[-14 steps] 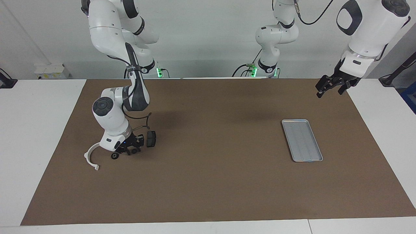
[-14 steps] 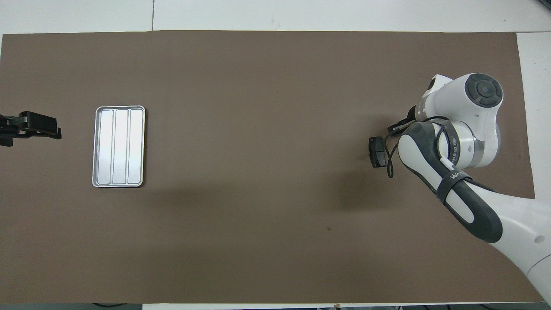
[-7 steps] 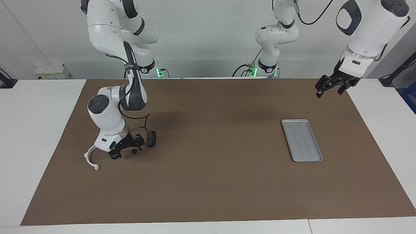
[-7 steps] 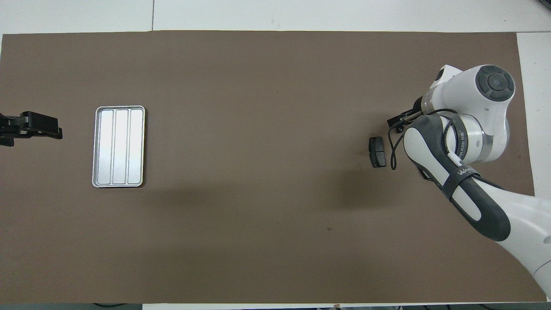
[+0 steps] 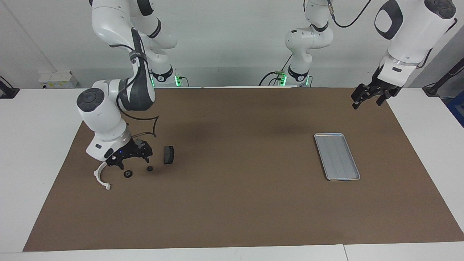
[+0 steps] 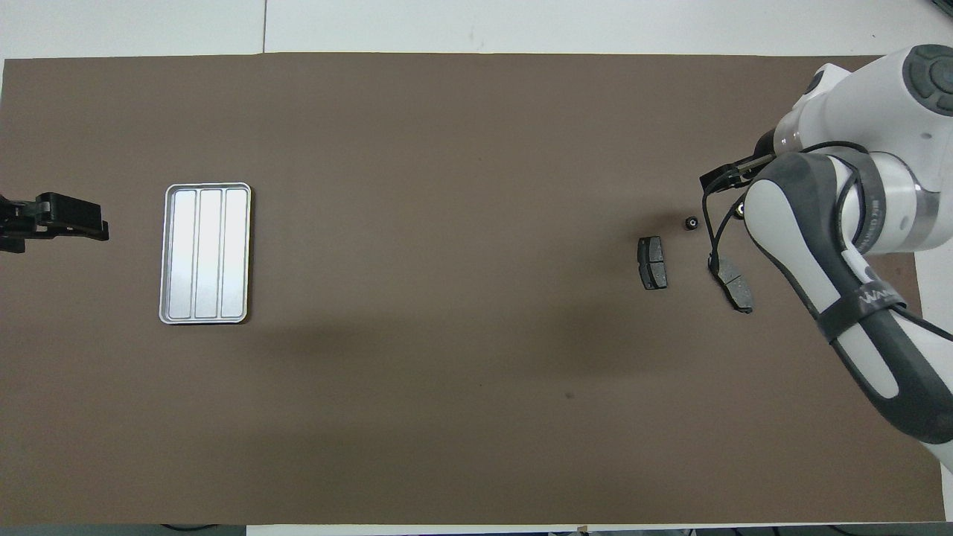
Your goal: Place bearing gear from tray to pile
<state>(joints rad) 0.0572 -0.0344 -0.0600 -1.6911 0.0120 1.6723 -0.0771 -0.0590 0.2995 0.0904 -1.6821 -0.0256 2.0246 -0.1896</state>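
**Facing view.** Right gripper (image 5: 129, 158) at 8 o'clock in the frame, raised a little over the pile (image 5: 168, 155), fingers spread wide with nothing between them. Directly below and around it:
- white half-ring bracket (image 5: 96, 176) at 8 o'clock from the gripper
- small dark ring (image 5: 127, 174) at 6 o'clock
- dark brake pad (image 5: 168, 154) at 3 o'clock

Bearing gear (image 5: 149, 168), judged to be the small dark round piece, on the mat at 8 o'clock from that pad and apart from every finger. So: already with the pile, off the tray.

Tray (image 5: 337, 156) at 3 o'clock in the frame, nothing visible in it. Left gripper (image 5: 366, 104) at 2 o'clock, up in the air over the mat's corner, waiting, fingers apart and holding nothing.

**Overhead view.** Bearing gear (image 6: 692, 222) between 1 and 2 o'clock from the brake pad (image 6: 652, 262). A 2nd brake pad (image 6: 734, 284) at 4 o'clock from the gear, one end under the right arm's cable. Bracket hidden by that arm, ring partly in view at its edge. Tray (image 6: 205, 186) at 9 o'clock in the frame, left gripper (image 6: 53, 221) at 9 o'clock from it.

**Step in hand, as judged:** retreat after release.
- Lift straight up before swinging away.
- Keep the fingers wide and the dangling cable clear of the 2 pads.
- Avoid any sideways sweep low over the mat. A round part like this would probably roll at a nudge.
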